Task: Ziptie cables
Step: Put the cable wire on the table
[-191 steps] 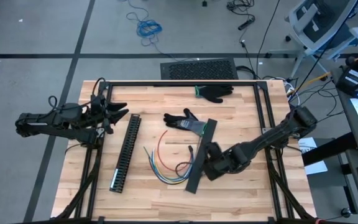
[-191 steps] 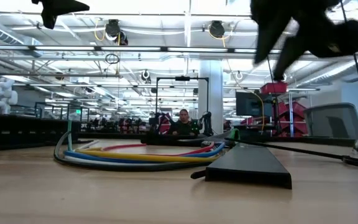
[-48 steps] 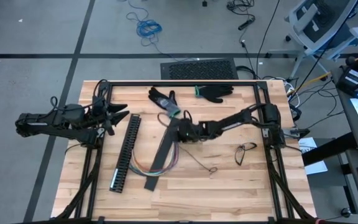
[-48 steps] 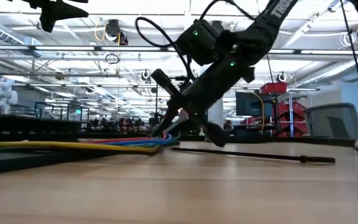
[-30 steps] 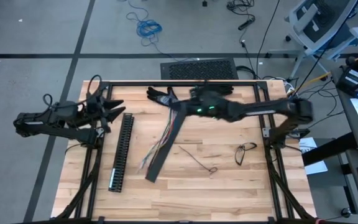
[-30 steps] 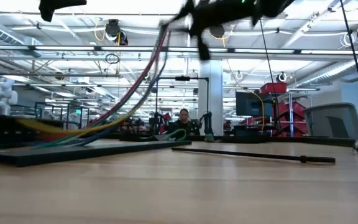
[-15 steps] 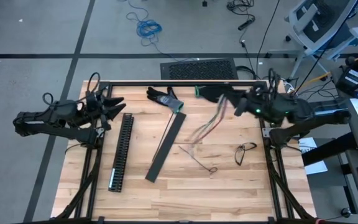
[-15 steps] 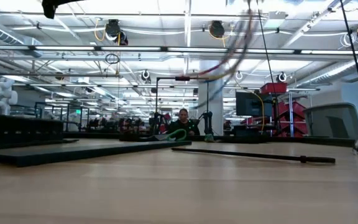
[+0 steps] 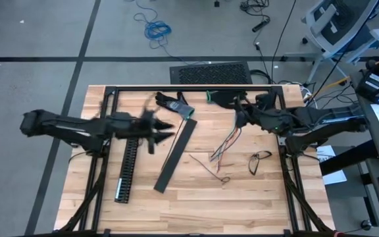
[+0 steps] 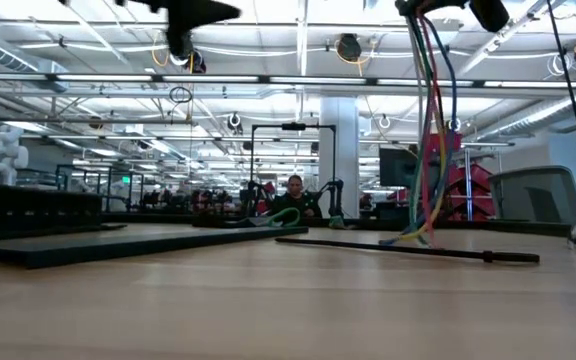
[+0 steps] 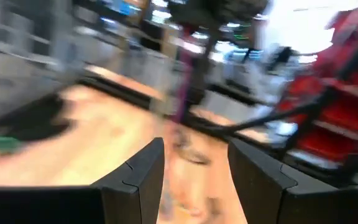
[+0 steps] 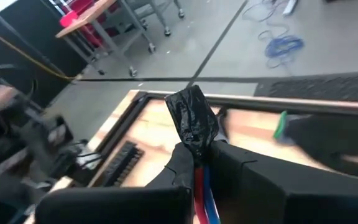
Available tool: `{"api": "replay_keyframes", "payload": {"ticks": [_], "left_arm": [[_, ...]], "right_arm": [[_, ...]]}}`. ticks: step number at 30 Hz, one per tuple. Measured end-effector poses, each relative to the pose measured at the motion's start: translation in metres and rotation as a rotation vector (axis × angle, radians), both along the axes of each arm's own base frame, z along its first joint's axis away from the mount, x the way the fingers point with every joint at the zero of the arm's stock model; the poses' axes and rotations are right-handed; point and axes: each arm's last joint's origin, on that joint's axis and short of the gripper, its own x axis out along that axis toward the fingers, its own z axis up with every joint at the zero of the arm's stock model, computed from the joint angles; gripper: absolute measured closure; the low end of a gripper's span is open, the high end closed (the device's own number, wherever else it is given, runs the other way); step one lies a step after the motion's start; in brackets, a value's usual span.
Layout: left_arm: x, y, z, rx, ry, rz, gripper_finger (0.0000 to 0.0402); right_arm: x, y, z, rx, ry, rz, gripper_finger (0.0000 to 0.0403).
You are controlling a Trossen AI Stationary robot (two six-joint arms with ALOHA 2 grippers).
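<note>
The cables (image 9: 224, 146), thin red, yellow, blue and green wires, hang from my right gripper (image 9: 238, 118) over the table's far right. In the low view the cables (image 10: 426, 140) drop almost straight down, and their free ends reach the tabletop. A black-taped end (image 12: 193, 121) sticks out past the shut fingers. My left gripper (image 9: 163, 131) is over the left middle of the table, above the slotted duct (image 9: 129, 161). It is open, as the left wrist view shows (image 11: 194, 155), and holds nothing. A thin black strip with a loop (image 9: 209, 168) lies flat near the cables' ends. My right gripper pinches the cable bundle between its two fingers (image 12: 180, 163), just behind the black-taped end (image 12: 195, 140). The red and blue wires (image 12: 202, 186) run back between the fingers. The bundle hangs slack below the gripper, with its free ends (image 10: 411, 238) down at the tabletop.
A flat black bar (image 9: 175, 157) lies slanted mid-table, right of the duct. Two black gloves (image 9: 174, 104) (image 9: 226, 99) lie at the far edge. A small wire loop (image 9: 260, 158) sits near the right rail. Bare wood fills the nearest strip of the table.
My right gripper has carried the cables from the middle of the table toward its far right and upward. The bundle has come off the black bar, swung, and now hangs nearly straight down. My left gripper has swept from the left edge toward the table's middle.
</note>
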Motion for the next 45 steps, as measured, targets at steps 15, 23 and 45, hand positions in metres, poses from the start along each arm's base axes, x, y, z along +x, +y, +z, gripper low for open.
{"api": "replay_keyframes", "payload": {"ticks": [15, 23, 45], "left_arm": [[0.063, -0.014, -0.024, -0.241, -0.089, -0.482, 0.0229], [0.0, -0.008, 0.078, -0.162, -0.645, -0.565, 0.0229], [-0.057, 0.002, 0.096, -0.021, -0.536, -0.45, 0.0229]], "right_arm": [[0.038, -0.025, 0.002, -0.093, -0.052, -0.031, 0.0386], [0.118, -0.05, -0.019, -0.085, -0.323, 0.029, 0.0386], [0.214, -0.078, -0.095, 0.15, 0.184, 0.178, 0.0386]]}}
